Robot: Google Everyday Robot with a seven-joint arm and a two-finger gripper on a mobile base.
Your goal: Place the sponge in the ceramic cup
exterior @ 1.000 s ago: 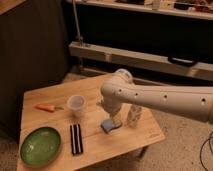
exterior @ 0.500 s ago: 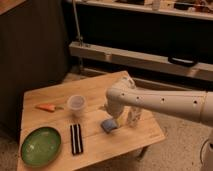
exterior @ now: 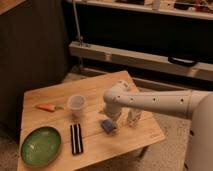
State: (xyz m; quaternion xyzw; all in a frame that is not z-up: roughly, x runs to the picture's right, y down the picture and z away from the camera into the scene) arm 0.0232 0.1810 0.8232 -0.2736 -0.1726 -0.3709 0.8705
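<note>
The blue sponge (exterior: pixel 107 125) lies flat on the wooden table (exterior: pixel 130 142), right of centre near the front. My gripper (exterior: pixel 113 118) hangs from the white arm (exterior: pixel 160 102), which reaches in from the right. It sits directly over the sponge's far right edge, several centimetres above it. The ceramic cup (exterior: pixel 76 104) stands upright to the left of the sponge, about a hand's width away, with nothing in it that I can see.
A green plate (exterior: pixel 41 145) sits at the front left corner. A black striped flat rectangle (exterior: pixel 76 138) lies between plate and sponge. An orange carrot (exterior: pixel 46 107) lies left of the cup. A small clear shaker (exterior: pixel 133 117) stands just right of the gripper.
The arm's wrist came down and slightly left toward the sponge, and is still moving. Sponge, cup and the other objects have not moved.
</note>
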